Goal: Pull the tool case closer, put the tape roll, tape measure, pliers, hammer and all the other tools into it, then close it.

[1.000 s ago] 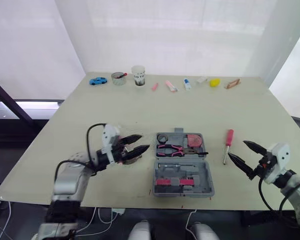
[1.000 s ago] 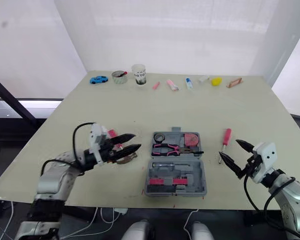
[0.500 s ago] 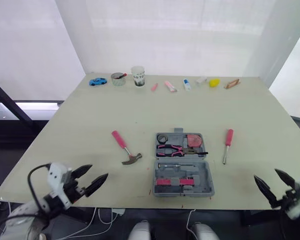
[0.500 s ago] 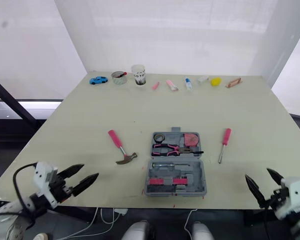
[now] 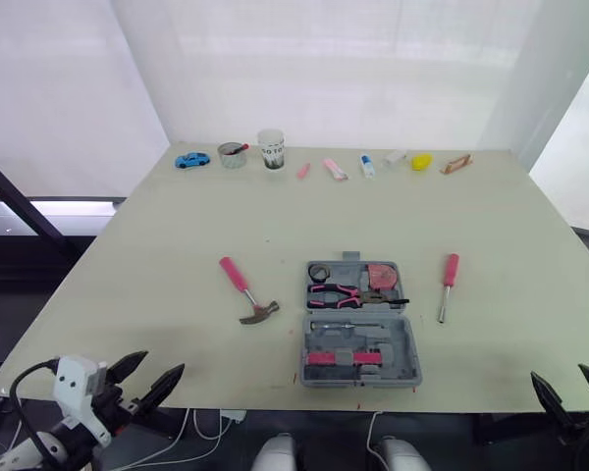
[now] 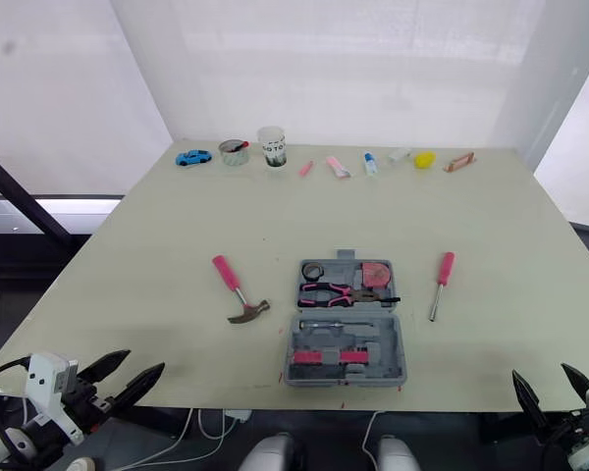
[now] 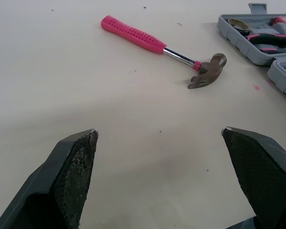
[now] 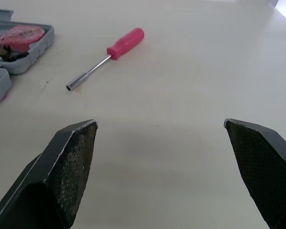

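The grey tool case (image 5: 358, 324) lies open near the table's front edge. Its far half holds a tape roll (image 5: 317, 272), pink-handled pliers (image 5: 342, 291) and a pink tape measure (image 5: 381, 274). A pink-handled hammer (image 5: 245, 291) lies on the table left of the case, also visible as the hammer (image 7: 164, 47). A pink-handled screwdriver (image 5: 446, 286) lies right of the case, seen too as the screwdriver (image 8: 109, 55). My left gripper (image 5: 155, 371) is open and empty, low over the front left edge. My right gripper (image 5: 562, 385) is open and empty at the front right.
Along the table's far edge stands a row of small items: a blue toy car (image 5: 191, 159), a tin (image 5: 233, 154), a cup (image 5: 271, 148), pink pieces (image 5: 334, 168) and a yellow object (image 5: 422, 161). The table's front edge (image 5: 226, 381) runs beneath both grippers.
Both arms have drawn back from the table top to its front edge. The left gripper left the hammer's spot; the hammer and screwdriver lie unmoved.
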`<state>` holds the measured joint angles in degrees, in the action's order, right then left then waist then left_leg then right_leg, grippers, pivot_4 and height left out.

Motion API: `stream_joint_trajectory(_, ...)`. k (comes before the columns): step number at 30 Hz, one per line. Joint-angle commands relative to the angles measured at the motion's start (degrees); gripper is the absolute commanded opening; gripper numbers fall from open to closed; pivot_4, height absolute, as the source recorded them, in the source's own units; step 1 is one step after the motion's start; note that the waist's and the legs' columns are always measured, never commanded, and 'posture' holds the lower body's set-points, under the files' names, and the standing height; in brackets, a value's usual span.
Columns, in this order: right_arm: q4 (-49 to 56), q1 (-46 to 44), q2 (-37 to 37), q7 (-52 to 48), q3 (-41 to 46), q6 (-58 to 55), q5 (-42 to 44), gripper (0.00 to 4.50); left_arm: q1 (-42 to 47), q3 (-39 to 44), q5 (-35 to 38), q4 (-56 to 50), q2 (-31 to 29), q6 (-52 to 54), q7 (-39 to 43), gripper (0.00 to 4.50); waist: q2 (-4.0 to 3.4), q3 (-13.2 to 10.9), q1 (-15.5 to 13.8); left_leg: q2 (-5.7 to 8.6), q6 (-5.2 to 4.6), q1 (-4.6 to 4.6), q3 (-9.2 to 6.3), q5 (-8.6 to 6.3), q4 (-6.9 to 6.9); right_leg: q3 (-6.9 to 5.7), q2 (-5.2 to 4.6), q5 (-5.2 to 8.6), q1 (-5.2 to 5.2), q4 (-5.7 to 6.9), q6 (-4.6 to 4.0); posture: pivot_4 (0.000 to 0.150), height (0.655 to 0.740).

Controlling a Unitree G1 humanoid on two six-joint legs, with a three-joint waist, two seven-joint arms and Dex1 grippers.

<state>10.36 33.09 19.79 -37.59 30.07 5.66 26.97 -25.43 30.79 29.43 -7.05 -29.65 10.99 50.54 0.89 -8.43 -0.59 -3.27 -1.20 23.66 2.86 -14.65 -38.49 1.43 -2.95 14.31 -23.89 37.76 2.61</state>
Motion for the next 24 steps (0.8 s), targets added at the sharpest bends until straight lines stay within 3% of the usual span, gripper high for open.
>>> stream_joint_trajectory(1, 1.9, -1.5, 1.4, 0.1, 0.6, 0.5, 0.5, 4.50, 2.7, -0.9, 0.4, -0.9, -0.5, -0.7, -0.7, 4.44, 0.00, 0.0, 0.0, 0.00, -0.01, 0.00, 0.00, 0.01, 0.00, -0.01, 0.01, 0.00, 0.00, 0.00, 0.00, 0.150, 0.7400)
stream_joint_trajectory(16, 10.7, -5.5, 6.3, -5.5, -7.5, -3.3, 1.8, 4.50, 14.8, -8.9, -0.3, -3.7, 2.2, 4.5, -11.7, 4.44, 0.03, 0.0, -0.1, 0.11, -0.23, -0.03, 0.03, 0.14, 0.01, 0.00, 0.38, -0.13, 0.15, 0.02, -0.18, 0.150, 0.7400)
stream_joint_trajectory(24, 22.1, -9.5, 13.3, -10.9, -12.5, -12.6, 11.0, 4.50, 25.9, -11.8, -2.7, -0.5, 5.8, 12.9, -24.9, 4.44, 0.15, 0.0, -0.1, 0.21, -0.23, -0.08, -0.08, 0.15, -0.05, -0.01, 0.58, -0.14, 0.25, 0.07, -0.18, 0.150, 0.7400)
